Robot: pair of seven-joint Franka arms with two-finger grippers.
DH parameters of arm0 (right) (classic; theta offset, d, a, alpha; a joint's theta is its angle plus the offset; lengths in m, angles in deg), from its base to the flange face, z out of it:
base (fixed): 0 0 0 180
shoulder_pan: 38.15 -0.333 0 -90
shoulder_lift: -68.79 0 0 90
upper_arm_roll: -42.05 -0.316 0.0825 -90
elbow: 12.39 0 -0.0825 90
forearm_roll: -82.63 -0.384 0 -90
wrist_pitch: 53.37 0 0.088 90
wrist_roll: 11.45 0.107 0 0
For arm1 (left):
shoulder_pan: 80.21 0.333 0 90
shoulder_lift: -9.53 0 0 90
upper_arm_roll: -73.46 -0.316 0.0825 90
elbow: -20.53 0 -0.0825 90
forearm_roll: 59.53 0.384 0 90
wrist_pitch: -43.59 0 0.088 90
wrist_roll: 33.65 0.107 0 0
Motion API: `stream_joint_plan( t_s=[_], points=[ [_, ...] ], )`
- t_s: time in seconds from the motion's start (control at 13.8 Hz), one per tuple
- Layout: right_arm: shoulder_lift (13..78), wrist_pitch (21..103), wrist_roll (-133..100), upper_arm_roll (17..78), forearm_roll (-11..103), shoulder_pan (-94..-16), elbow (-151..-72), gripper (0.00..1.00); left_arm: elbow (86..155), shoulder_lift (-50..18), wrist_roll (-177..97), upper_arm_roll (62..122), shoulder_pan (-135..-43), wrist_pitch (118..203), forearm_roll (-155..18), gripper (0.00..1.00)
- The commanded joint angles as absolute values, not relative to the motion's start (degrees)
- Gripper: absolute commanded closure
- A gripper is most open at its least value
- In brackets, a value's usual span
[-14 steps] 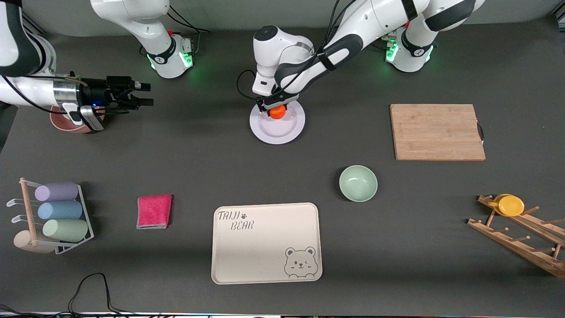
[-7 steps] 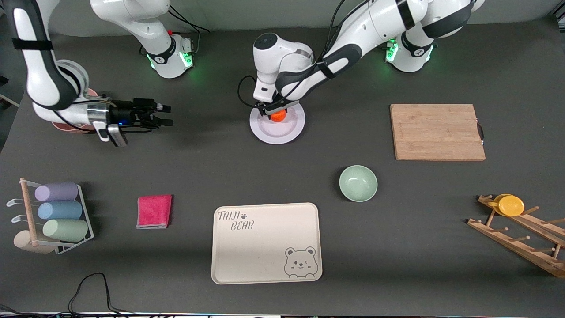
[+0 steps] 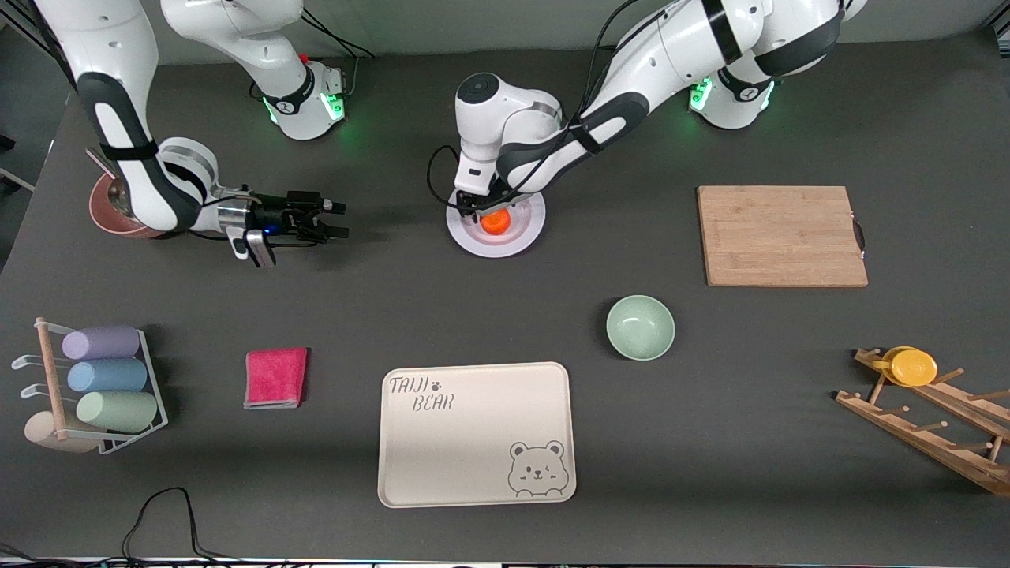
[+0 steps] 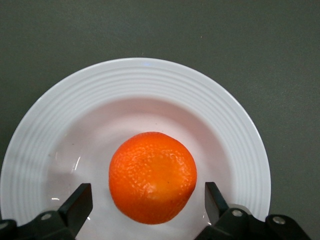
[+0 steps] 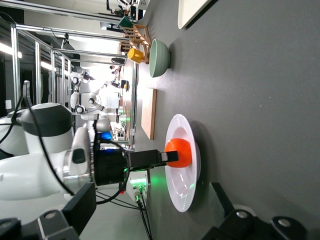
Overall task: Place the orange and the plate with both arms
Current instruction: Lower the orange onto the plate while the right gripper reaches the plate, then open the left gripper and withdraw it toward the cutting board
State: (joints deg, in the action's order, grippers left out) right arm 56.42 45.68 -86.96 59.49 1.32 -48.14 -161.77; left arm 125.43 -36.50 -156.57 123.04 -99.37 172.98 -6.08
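Note:
The orange (image 3: 495, 222) sits in the middle of the white plate (image 3: 514, 240), toward the robots' side of the table. My left gripper (image 3: 491, 214) is down over the plate, open, with one finger on each side of the orange and a gap on both sides. The left wrist view shows the orange (image 4: 152, 177) resting on the plate (image 4: 150, 80) between the spread fingers of my left gripper (image 4: 148, 197). My right gripper (image 3: 335, 220) is open and empty, low over the table, beside the plate toward the right arm's end. Its view shows the plate (image 5: 182, 197) and the orange (image 5: 179, 152).
A wooden cutting board (image 3: 781, 235) lies toward the left arm's end. A pale green bowl (image 3: 640, 327) and a cream bear tray (image 3: 476, 434) lie nearer the camera. A pink cloth (image 3: 275, 378), a cup rack (image 3: 95, 386), a pink bowl (image 3: 106, 213) and a wooden rack with a yellow dish (image 3: 915, 367) stand around.
My left gripper lowered the orange onto the plate's middle and opened. My right arm swung in along the table toward the plate.

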Motion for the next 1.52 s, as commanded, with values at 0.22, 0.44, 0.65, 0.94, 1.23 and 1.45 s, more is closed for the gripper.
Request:
stream_joint_plan(
  t_s=[0.22,0.44,0.65,0.94,1.23,1.45],
  points=[
    [51.13,45.68,-94.24,58.84,-5.52,-50.8,-162.77,0.0,121.71,-35.73,-153.11,125.05,-95.95,169.02,-5.57,0.0],
    [49.73,45.68,-94.25,58.75,-5.61,-50.8,-163.29,0.0,117.84,-35.21,-142.42,125.67,-93.05,163.4,-10.03,0.0],
    [47.88,46.03,-94.16,57.62,-6.83,-50.8,-163.21,0.01,112.83,-33.54,-133.51,125.58,-91.3,157.07,-12.86,0.0],
    [47.35,49.54,-94.07,49.02,-16.75,-50.8,-163.29,0.15,112.2,-32.04,-123.68,131.71,-79.98,155.92,-13.48,0.0],
    [47.35,53.76,-94.16,43.56,-22.56,-50.8,-163.29,0.15,111.68,-23.99,-102.37,127.03,-73.71,156.87,-28.44,0.0],
    [47.35,57.18,-94.33,38.56,-28.52,-50.8,-163.21,0.24,111.59,-13.7,-78.2,117.18,-72.48,154.43,-46.21,0.0]
  ],
)
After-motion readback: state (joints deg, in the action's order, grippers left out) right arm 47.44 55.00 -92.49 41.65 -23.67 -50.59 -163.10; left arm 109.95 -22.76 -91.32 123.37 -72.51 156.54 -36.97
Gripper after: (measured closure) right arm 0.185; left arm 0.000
